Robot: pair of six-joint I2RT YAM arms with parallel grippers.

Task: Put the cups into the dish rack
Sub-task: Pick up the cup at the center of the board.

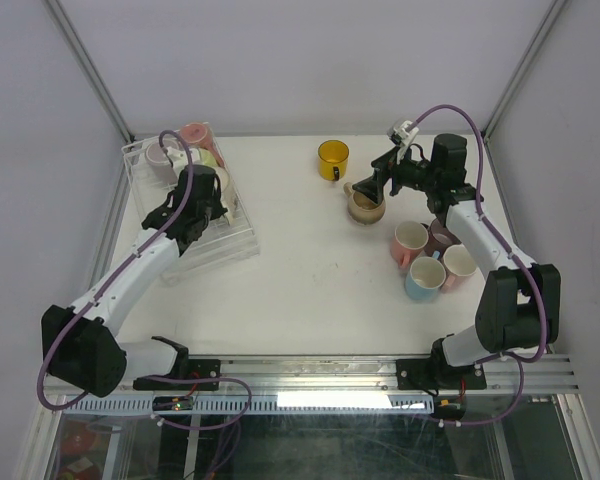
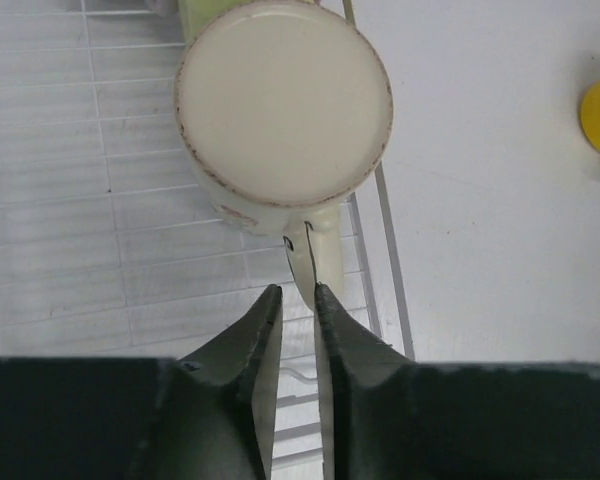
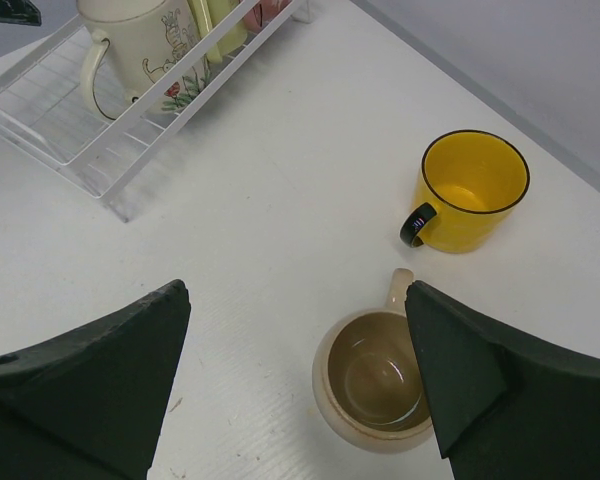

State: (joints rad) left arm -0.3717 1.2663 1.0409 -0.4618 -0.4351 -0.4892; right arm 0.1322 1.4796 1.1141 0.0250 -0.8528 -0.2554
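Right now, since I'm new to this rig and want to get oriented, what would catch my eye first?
The left gripper, fingers almost together, sits at the handle of an upside-down cream mug in the clear dish rack on the table's left. The right gripper hangs wide open over an upright beige mug, with a yellow mug just beyond it. Four more mugs cluster on the table's right.
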